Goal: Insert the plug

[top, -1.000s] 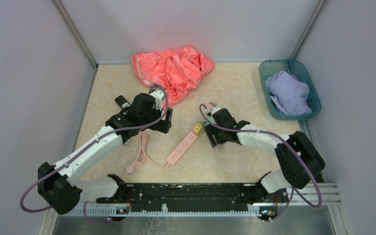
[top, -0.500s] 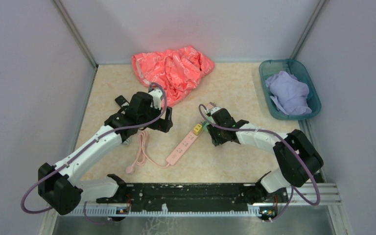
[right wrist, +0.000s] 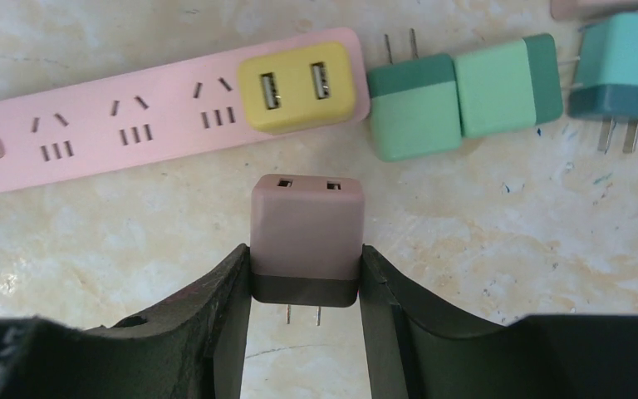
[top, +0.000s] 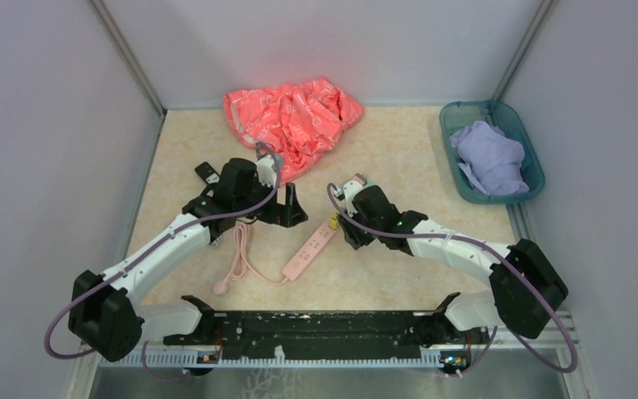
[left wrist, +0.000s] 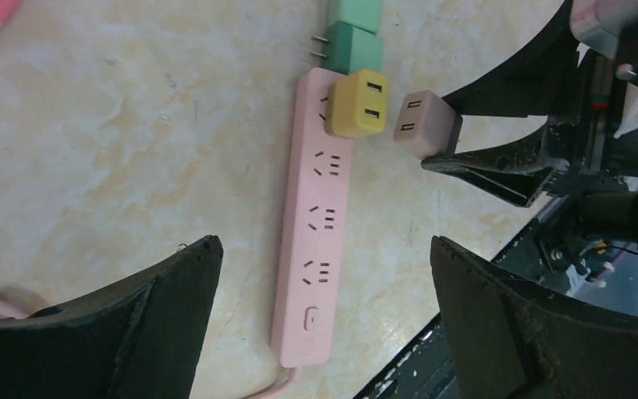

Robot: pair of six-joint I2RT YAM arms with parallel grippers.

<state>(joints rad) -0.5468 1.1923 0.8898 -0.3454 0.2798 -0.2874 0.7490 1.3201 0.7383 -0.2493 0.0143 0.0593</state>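
A pink power strip (top: 310, 248) lies on the table, with a yellow plug (right wrist: 297, 86) seated in its end socket. My right gripper (right wrist: 306, 270) is shut on a mauve two-pin plug (right wrist: 306, 223) and holds it just above the table beside the strip, pins pointing back toward the wrist. The mauve plug also shows in the left wrist view (left wrist: 421, 124), next to the yellow one (left wrist: 357, 103). My left gripper (left wrist: 324, 246) is open and empty, hovering over the strip (left wrist: 316, 224), one finger on each side. In the top view it (top: 289, 208) sits left of the strip.
Two green plugs (right wrist: 415, 105) (right wrist: 507, 81) and a teal plug (right wrist: 623, 71) lie loose past the strip's end. The strip's pink cord (top: 239, 256) loops to the left. A red-pink bag (top: 295, 120) lies at the back. A teal basket (top: 453, 114) with lavender cloth stands back right.
My right gripper has moved left toward the strip's far end with the mauve plug in it. My left gripper has shifted a little right, toward the strip.
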